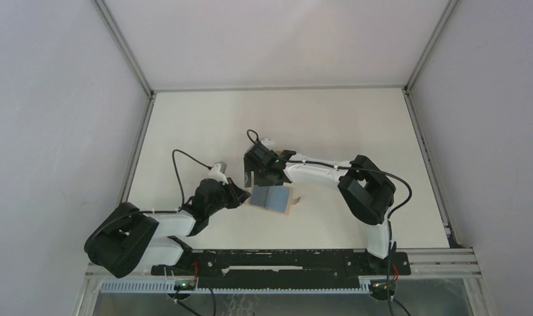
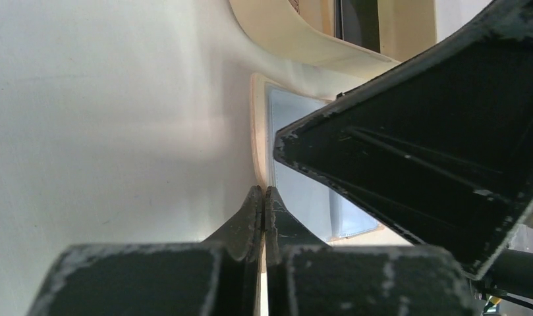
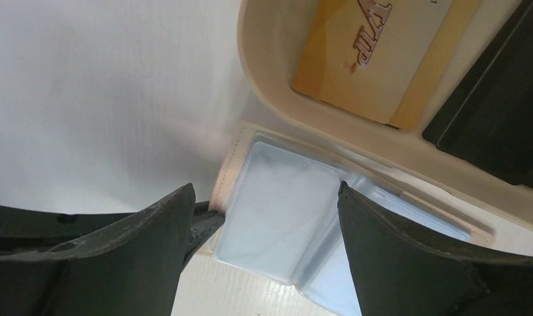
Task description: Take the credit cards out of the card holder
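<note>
Closest to the lens, the right gripper (image 3: 265,191) hangs with its dark fingers spread wide and holding nothing, one on each side of the open card holder (image 3: 232,164), which lies flat on the white bench (image 3: 85,99) with its inner face up. At the holder's left edge the left gripper (image 2: 263,197) has its fingers pressed together, tips against the tan border; whether a sliver of that border is pinched between them cannot be made out. A light blue card (image 3: 270,210) appears to sit inside the holder under glossy clear sleeves. Just beside the holder stands a tan oval tray (image 3: 263,85) with a gold card (image 3: 362,59) and a black card (image 3: 494,118) lying in it. The blue card should be light, thin and stiff, with a slick face, and the soft holder would likely slide or fold if nothing pins it. The best hold is probably on whichever short edge peeks out of its sleeve, pinched flat and drawn along the pocket. From above, the opened holder's long axis runs roughly left to right, slightly tilted, with its left end at the left gripper and the tray along its far long edge. Which way the card's own long side points is hard to judge through the sleeves.
</note>
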Motion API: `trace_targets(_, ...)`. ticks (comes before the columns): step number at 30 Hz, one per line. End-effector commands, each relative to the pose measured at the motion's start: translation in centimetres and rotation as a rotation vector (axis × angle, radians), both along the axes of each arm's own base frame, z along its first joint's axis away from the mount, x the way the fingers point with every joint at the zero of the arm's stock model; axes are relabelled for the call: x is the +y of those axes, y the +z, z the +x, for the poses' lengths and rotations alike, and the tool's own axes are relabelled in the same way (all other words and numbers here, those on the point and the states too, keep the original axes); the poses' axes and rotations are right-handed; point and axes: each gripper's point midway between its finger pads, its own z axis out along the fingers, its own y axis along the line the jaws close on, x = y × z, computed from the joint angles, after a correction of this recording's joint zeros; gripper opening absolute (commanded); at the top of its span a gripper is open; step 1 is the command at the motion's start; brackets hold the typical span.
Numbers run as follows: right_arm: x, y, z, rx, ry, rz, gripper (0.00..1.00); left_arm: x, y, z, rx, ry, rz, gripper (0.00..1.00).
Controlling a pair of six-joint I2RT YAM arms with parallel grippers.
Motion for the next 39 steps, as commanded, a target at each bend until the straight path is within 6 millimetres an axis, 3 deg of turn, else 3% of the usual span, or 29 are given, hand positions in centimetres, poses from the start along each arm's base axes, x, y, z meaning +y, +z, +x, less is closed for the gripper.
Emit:
trace_targets(1, 1.1, 0.4, 0.5, 0.008, -0.023, 0.008, 0.87, -0.3, 0.8, 0.5, -0.026, 0.021, -0.055, 0.00)
trace_targets(7, 0.6, -0.2, 0.6, 0.019, -0.021, -0.061, 0.85, 0.1, 0.5, 0.5, -0.021, 0.054, -0.067, 0.00)
trace_targets(15, -0.4, 1.0, 0.8, -0.023, -0.049, -0.034, 0.85, 0.5, -0.1, 0.1, -0.007, 0.063, -0.060, 0.00)
trace_targets(24, -0.3, -0.7, 0.9, 0.026, -0.020, -0.081, 0.85, 0.7, -0.1, 0.1, -0.011, 0.074, -0.062, 0.00)
trace_targets(39, 0.0, -1.5, -0.1, 0.029, 0.033, -0.241, 0.83, 1.3, -0.2, 0.0, -0.012, 0.125, -0.093, 0.00)
